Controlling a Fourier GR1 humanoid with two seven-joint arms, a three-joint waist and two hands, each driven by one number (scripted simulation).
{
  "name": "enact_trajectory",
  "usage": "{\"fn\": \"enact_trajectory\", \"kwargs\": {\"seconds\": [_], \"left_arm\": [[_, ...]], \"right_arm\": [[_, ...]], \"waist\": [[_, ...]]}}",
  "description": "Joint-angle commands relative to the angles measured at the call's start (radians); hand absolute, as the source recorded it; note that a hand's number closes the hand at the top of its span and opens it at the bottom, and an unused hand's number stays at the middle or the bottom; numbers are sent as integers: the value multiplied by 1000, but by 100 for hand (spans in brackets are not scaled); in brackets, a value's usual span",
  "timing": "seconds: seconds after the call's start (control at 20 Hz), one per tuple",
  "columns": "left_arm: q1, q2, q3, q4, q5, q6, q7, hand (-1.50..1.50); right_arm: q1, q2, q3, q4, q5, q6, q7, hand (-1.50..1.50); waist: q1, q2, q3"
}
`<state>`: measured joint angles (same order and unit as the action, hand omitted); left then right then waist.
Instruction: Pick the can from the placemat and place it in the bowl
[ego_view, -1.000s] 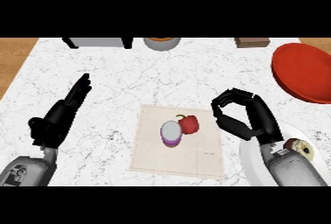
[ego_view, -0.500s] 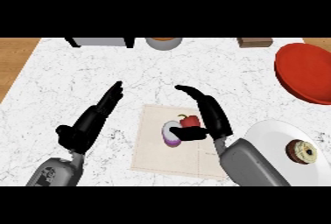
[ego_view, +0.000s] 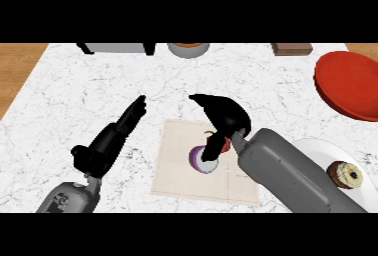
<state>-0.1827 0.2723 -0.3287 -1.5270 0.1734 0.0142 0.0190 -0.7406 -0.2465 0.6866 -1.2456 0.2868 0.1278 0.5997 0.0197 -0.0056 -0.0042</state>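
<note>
Right hand (ego_view: 225, 117) has dropped over the can (ego_view: 202, 159), half hiding it, fingers not clearly grasping.

You see even, bright light across the white marbled counter top (ego_view: 221, 75); no glare anywhere. Beneath the black right hand (ego_view: 225, 117) only a faint soft shadow falls on the beige placemat (ego_view: 177, 175).

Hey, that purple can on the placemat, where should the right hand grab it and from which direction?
Probably by its round side wall, coming down from above. The can appears to be tipped over on the placemat, its light top facing the lower right, so fingers and thumb can close on opposite sides. The right hand is directly over it, partly hiding it and a small red thing behind, so the far side cannot be judged.
</note>
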Motion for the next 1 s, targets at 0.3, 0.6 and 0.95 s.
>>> {"fn": "enact_trajectory", "kwargs": {"seconds": [0.3,0.6,0.95], "left_arm": [[-47,-9,28,11,6,-15,43,0],[-12,-8,52,19,6,-38,4,0],[24,-37,32,-31,-41,-16,16,0]], "right_arm": [[-187,102,-81,36,-291,488,456,-150],[-247,198,-82,100,-310,466,555,-150],[-172,231,-20,59,-234,420,550,-150]], "waist": [[-23,2,3],[-18,4,3],[-19,3,4]]}}
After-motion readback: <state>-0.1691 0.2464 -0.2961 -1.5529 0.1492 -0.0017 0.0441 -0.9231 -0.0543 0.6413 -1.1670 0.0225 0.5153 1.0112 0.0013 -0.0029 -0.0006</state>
